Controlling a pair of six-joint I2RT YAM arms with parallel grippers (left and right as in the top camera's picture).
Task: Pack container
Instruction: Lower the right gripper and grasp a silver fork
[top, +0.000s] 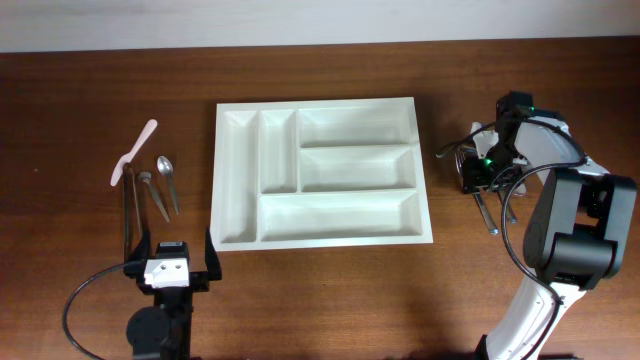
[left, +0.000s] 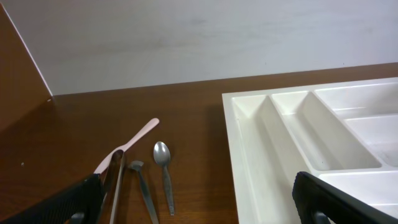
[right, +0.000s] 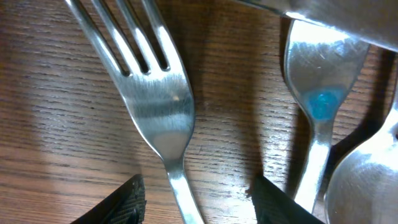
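Right, the right gripper (right: 198, 200) sits low over the cutlery pile at the right end of the counter (top: 100, 80). Its fingers are spread apart and straddle the neck of a fork (right: 158, 106) without touching it. More steel cutlery (right: 320, 68) lies just beside that fork. All of it is on the wood, well to the right of the white tray (top: 340, 215) in the middle. Over on the other side, the left gripper (top: 168, 262) hangs near the tray's front-left corner, fingers wide apart around nothing. Beyond it on the counter lie a pink utensil (left: 140, 134), a spoon (left: 163, 155) and tongs (top: 128, 215), all left of the tray.
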